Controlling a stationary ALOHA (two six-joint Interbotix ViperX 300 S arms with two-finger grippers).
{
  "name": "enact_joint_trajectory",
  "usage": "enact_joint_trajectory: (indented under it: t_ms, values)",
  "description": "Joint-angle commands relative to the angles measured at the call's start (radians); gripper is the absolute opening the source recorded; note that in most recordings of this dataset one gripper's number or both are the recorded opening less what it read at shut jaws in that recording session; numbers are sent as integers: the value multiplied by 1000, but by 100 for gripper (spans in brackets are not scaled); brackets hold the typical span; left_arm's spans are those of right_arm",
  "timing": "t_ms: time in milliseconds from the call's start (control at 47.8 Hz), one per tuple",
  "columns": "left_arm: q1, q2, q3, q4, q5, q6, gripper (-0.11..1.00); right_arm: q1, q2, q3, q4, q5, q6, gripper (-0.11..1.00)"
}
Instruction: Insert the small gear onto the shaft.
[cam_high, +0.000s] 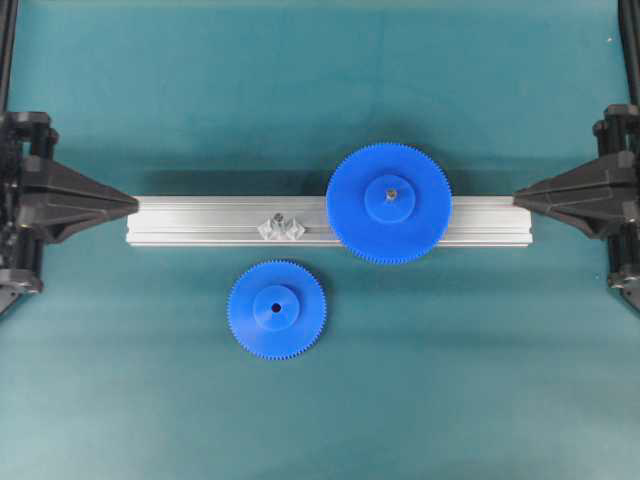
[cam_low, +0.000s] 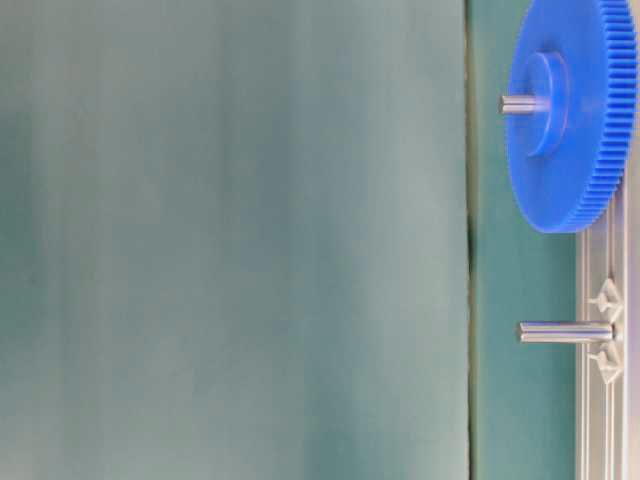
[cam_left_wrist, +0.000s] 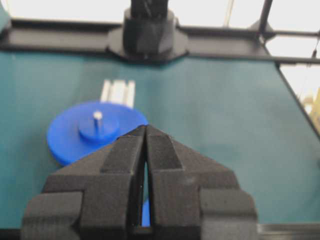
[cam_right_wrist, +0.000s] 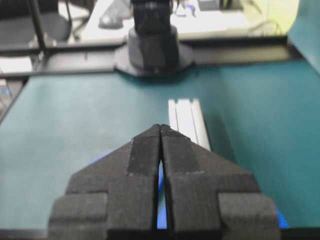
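Observation:
The small gear (cam_high: 276, 308), a blue toothed disc with a raised hub, lies flat on the teal mat just in front of the rail. The shaft (cam_high: 281, 226) stands upright on its whitish bracket on the rail, directly behind the small gear; in the table-level view the shaft (cam_low: 565, 332) shows as a bare silver pin. My left gripper (cam_high: 133, 203) is shut and empty at the rail's left end, tips together (cam_left_wrist: 145, 127). At the rail's right end, my right gripper (cam_high: 516, 197) is also shut and empty (cam_right_wrist: 160, 126).
A long aluminium rail (cam_high: 200, 222) runs across the middle of the mat. A wider blue gear (cam_high: 389, 203) sits on a pin on its right half, also seen as the wide gear (cam_left_wrist: 75, 135) (cam_low: 570, 110). Black frame posts stand at both sides.

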Motion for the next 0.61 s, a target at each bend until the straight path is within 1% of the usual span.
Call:
enact_joint_trajectory:
  t_ms: [0, 126, 314, 586]
  values:
    - [-12, 48, -61, 3, 32, 2, -3, -9, 11, -43, 2, 46, 11, 3]
    - [-32, 140, -127, 2, 107, 0, -3, -21, 11, -55, 2, 87, 11, 3]
    - [-61, 295, -230, 2, 242, 2, -3, -43, 11, -58, 2, 100, 8, 3]
    - [-89, 482, -373, 3, 394, 6, -3, -44, 9, -63, 2, 143, 11, 3]
